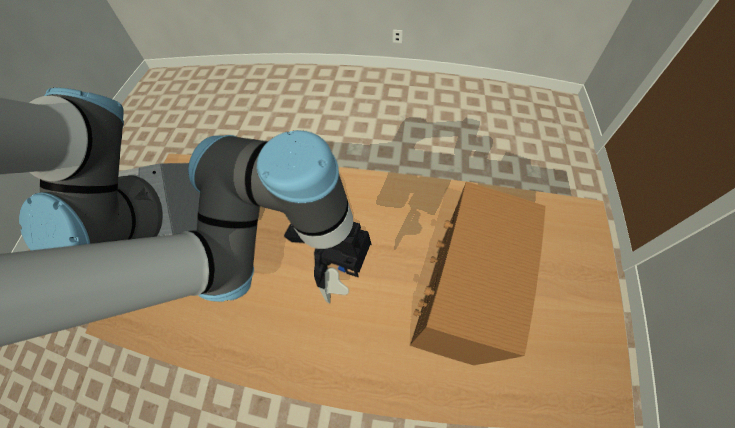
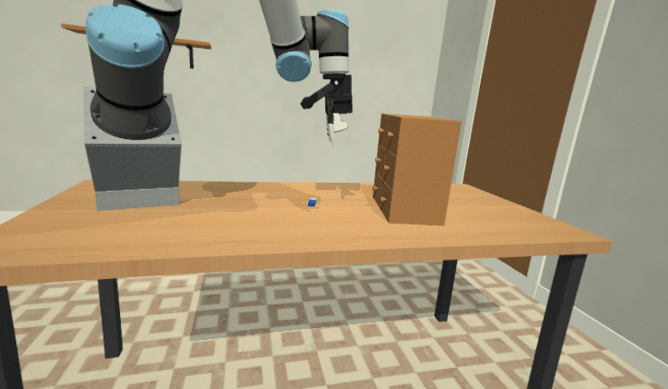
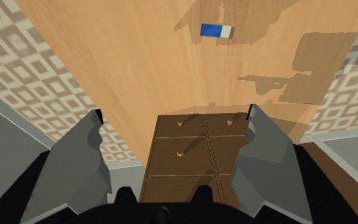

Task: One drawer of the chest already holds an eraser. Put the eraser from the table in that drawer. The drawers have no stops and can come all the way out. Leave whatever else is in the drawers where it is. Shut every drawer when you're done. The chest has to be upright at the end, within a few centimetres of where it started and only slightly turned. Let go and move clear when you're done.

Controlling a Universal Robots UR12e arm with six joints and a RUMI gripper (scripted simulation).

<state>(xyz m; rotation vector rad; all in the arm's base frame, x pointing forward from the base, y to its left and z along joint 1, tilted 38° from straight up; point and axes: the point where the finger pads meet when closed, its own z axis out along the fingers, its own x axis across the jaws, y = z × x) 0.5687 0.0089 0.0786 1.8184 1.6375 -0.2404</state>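
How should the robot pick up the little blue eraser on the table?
Best from straight above, pinching the eraser across its two long sides near the middle. It lies flat on the table, so only the top and sides are free, and it is a narrow block, blue with a white end. The tool is open and empty, high above the table.

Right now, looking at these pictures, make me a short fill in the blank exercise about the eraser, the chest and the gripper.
1. The eraser lying on the table is white and ____.
2. All drawers of the chest are ____.
3. The gripper hangs in the air with its fingers ____.

Missing words: blue; shut; open
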